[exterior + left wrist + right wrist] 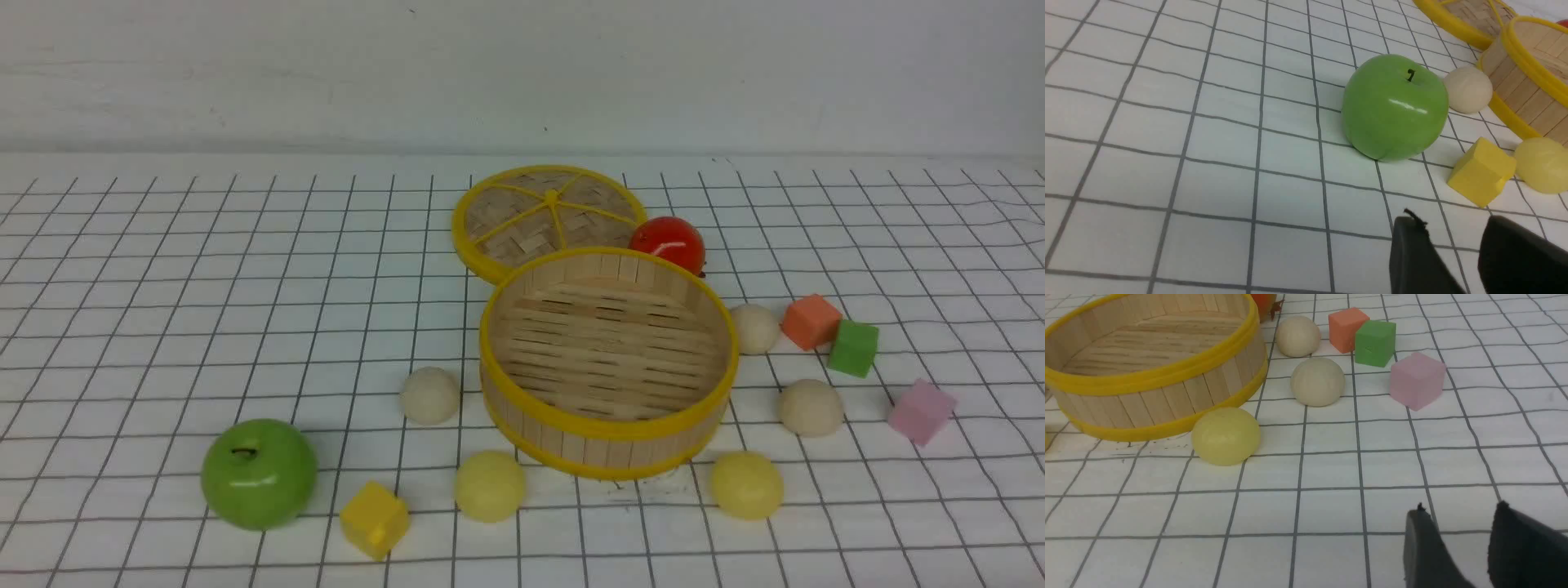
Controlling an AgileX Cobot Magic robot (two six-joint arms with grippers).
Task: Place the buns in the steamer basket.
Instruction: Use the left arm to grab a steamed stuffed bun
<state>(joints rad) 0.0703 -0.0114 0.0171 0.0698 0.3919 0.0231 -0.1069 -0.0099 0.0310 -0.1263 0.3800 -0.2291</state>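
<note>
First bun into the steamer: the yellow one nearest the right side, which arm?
Right, I'd say: that pale yellow bun lies right of the steamer basket, and the right gripper's jaws stand open and empty.

Steamer basket (606, 445): pale bamboo slats in the middle of the front view, dry and matt, ridged on the floor; yellow rims smooth with a dull sheen
Lid (522, 233): woven bamboo at upper centre, coarse and matt, edged in smooth yellow
Tomato (668, 243): glossy red skin at upper centre, plastic-looking, with a bright highlight
Apple (260, 474): smooth, shiny green at lower left, plastic-looking
Cream-white buns (430, 396): smooth and matt, left and right of centre
Pale yellow buns (490, 486): smooth, softly matt, along the lower part
Yellow block (375, 520): smooth, flat-faced, lower left, faint sheen
Orange, green and pink blocks (922, 412): smooth, matt faces at right
Tabletop (269, 327): smooth white surface with dark grid lines, low sheen
</note>
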